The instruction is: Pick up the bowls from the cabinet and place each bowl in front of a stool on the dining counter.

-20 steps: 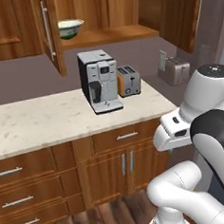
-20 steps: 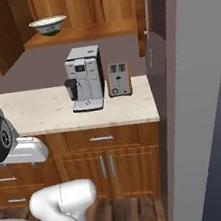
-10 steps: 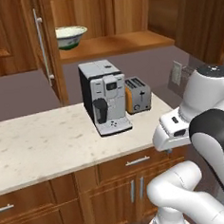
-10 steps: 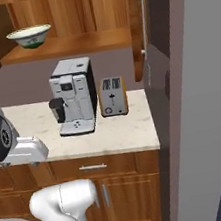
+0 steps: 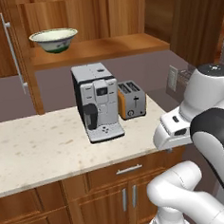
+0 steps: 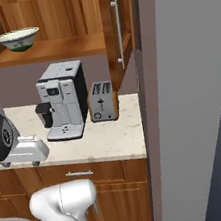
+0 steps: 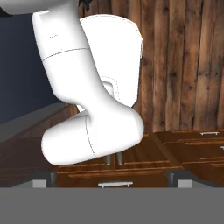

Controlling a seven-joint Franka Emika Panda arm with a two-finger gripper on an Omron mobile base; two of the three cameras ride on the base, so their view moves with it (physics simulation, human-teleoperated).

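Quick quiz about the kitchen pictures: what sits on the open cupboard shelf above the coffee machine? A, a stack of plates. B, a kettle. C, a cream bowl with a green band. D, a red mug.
C: a cream bowl with a green band sits alone on the cupboard shelf, up and left of the coffee machine in the left base view.
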